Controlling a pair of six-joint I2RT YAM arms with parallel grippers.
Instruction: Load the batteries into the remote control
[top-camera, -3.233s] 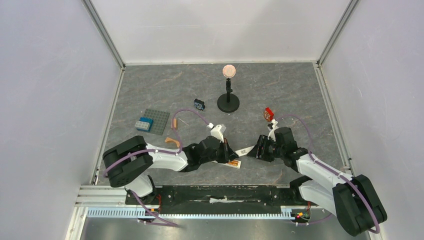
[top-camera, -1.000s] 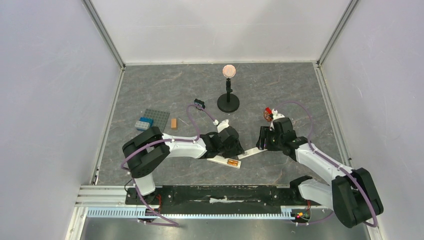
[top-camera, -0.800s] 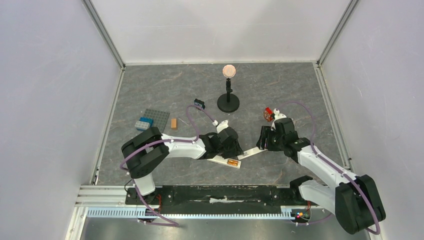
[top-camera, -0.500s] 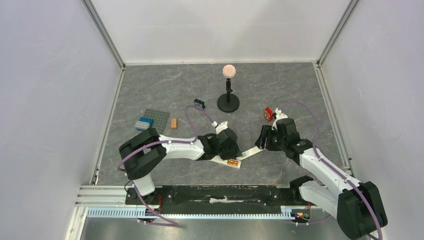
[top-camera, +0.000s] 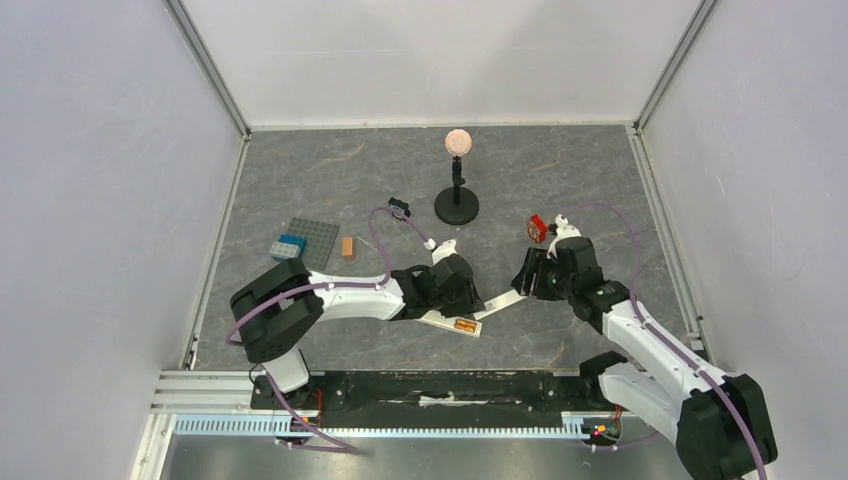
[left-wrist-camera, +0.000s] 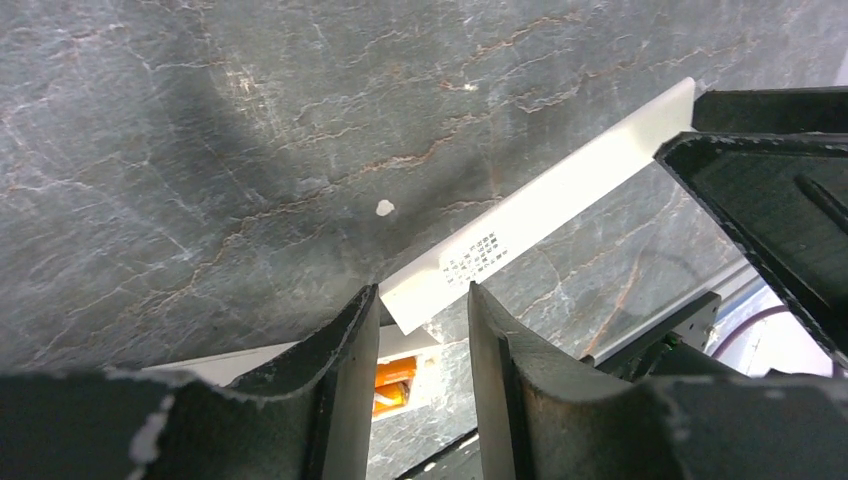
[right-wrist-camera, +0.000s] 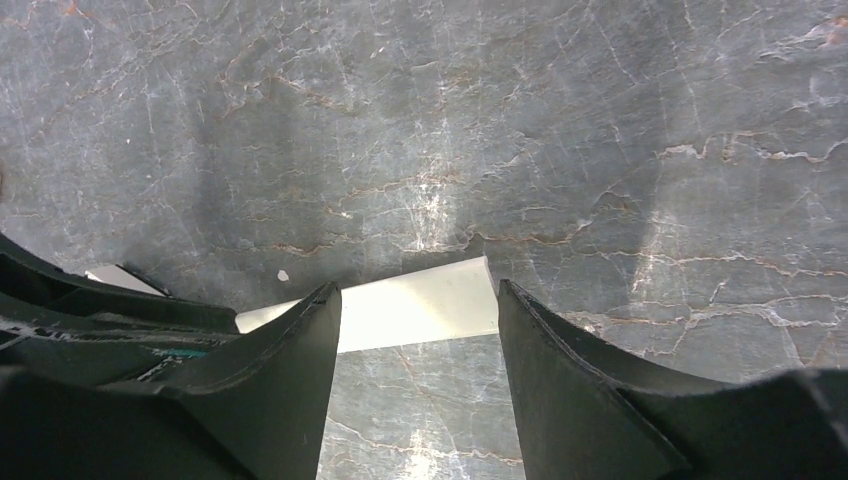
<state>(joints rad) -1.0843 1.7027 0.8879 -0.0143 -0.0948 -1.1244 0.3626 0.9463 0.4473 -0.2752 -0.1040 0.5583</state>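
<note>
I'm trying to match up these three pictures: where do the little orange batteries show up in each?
Top view: batteries low centre, in the remote control, beside the left pincer.
Left wrist: batteries at the bottom edge, between that pincer's fingers.
Right wrist: not in it.
Shared landmark: the white strip, in all three.

the top camera looks down from above and behind the arm bases (top-camera: 288, 376), far off, on the whole table (top-camera: 560, 180). each wrist camera peers close past its own fingers (left-wrist-camera: 345, 370) (right-wrist-camera: 570, 390) at the table, from opposite ends of the white bar (left-wrist-camera: 560, 190), seen in all three views.
</note>
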